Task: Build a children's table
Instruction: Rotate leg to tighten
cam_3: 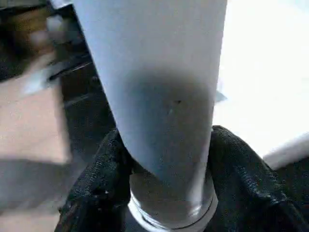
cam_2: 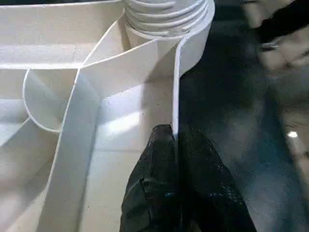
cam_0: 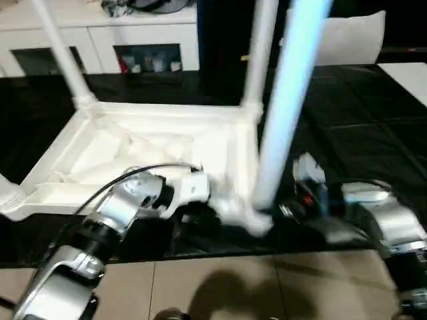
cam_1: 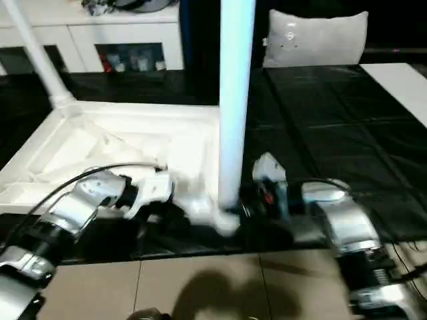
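Top [cam_0: 133, 143]: one, white plastic, lying ribbed underside up on the black worktop [cam_0: 360, 120], at centre to 10 o'clock in the head views; inverted, presumably so the corner sockets faced up to take legs.

Legs: four counted. Far-left leg [cam_0: 63, 57] at 11 o'clock and far-right leg [cam_0: 260, 53] at 12 o'clock stood upright in the far sockets. A third leg showed as a stub [cam_0: 8, 195] at the picture's 9 o'clock edge. The fourth leg [cam_0: 287, 107] rose at 1 o'clock from the near-right corner socket [cam_2: 166, 14], leaning slightly; whether it was fully seated could not be told.

Left gripper [cam_2: 175, 140]: one, clenched on the top's thin side wall near that socket, one finger each side; judged to be steadying the top.

Right gripper [cam_3: 166, 159]: one, fingers [cam_3: 104, 169] wrapped round the fourth leg near its foot, grasping it, probably to turn or press it home.
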